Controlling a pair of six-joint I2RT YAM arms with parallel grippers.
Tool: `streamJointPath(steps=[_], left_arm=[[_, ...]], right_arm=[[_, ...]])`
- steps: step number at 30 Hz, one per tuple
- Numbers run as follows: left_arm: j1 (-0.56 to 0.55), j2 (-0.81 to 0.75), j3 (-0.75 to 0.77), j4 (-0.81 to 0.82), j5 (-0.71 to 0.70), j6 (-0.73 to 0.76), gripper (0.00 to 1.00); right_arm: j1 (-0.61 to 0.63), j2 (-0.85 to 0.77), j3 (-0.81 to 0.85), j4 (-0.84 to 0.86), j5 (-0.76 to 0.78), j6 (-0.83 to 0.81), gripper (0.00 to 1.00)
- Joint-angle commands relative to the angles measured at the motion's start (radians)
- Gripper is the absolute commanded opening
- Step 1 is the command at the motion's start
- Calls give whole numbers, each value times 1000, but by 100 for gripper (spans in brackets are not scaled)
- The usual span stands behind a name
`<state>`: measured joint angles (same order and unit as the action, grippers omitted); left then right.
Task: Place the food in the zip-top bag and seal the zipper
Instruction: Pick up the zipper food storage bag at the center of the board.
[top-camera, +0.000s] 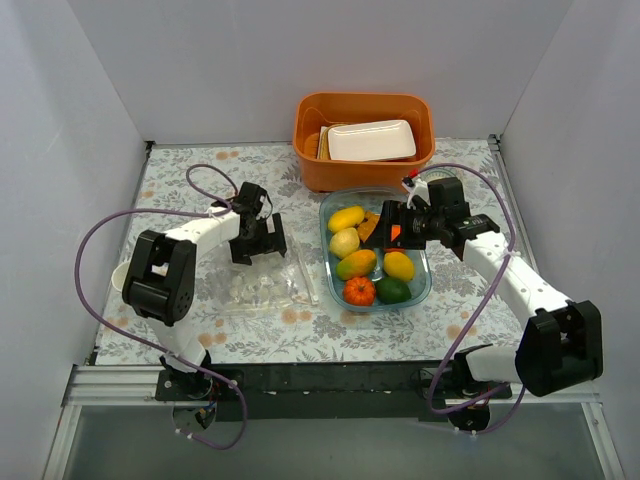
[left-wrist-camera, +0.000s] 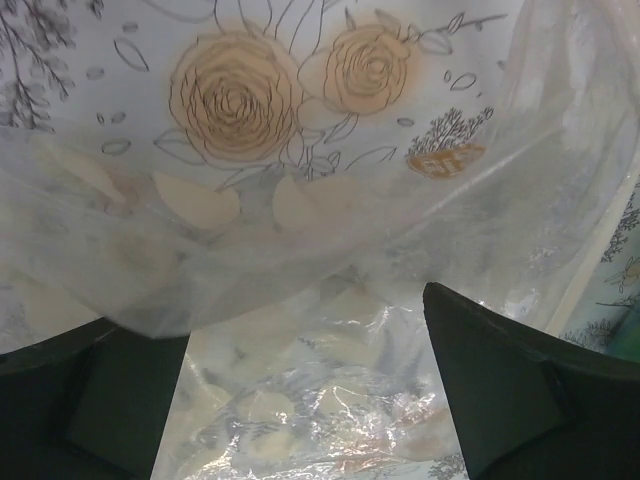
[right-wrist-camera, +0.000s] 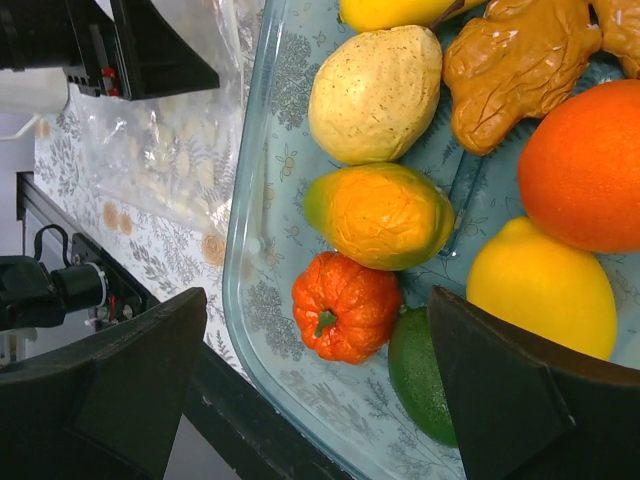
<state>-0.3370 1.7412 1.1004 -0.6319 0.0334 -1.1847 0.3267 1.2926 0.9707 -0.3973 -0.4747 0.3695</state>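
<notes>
The food lies in a clear blue dish (top-camera: 424, 280): yellow mango (top-camera: 346, 218), pale fruit (top-camera: 344, 242), orange-green mango (top-camera: 356, 264), orange pumpkin (top-camera: 359, 291), green fruit (top-camera: 392, 291) and lemon (top-camera: 399, 265). The zip-top bag (top-camera: 262, 287) holds small pale pieces and lies left of the dish, its zipper (top-camera: 307, 275) on the edge facing the dish. My left gripper (top-camera: 258, 238) is open over the bag's far edge; crinkly plastic (left-wrist-camera: 320, 390) shows between its fingers (left-wrist-camera: 510, 390). My right gripper (top-camera: 392, 226) is open and empty above the dish.
An orange bin (top-camera: 363, 165) holding a white tray (top-camera: 371, 140) stands just behind the dish. White walls close in the table at the left, right and back. In the right wrist view, ginger (right-wrist-camera: 515, 60) and an orange (right-wrist-camera: 585, 165) also lie in the dish.
</notes>
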Motion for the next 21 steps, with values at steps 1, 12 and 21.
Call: streamJointPath(steps=[1,12,21], left_arm=[[-2,4,98,-32,-87,131,98],[-3,-35,257,-106,-38,192,98],[-131,-39,276,-98,-61,-38,96]], right_arm=[[2,-7,7,37,-16,-15,98],[3,19,29,17,-16,-46,98],[3,22,34,0,22,-41,98]])
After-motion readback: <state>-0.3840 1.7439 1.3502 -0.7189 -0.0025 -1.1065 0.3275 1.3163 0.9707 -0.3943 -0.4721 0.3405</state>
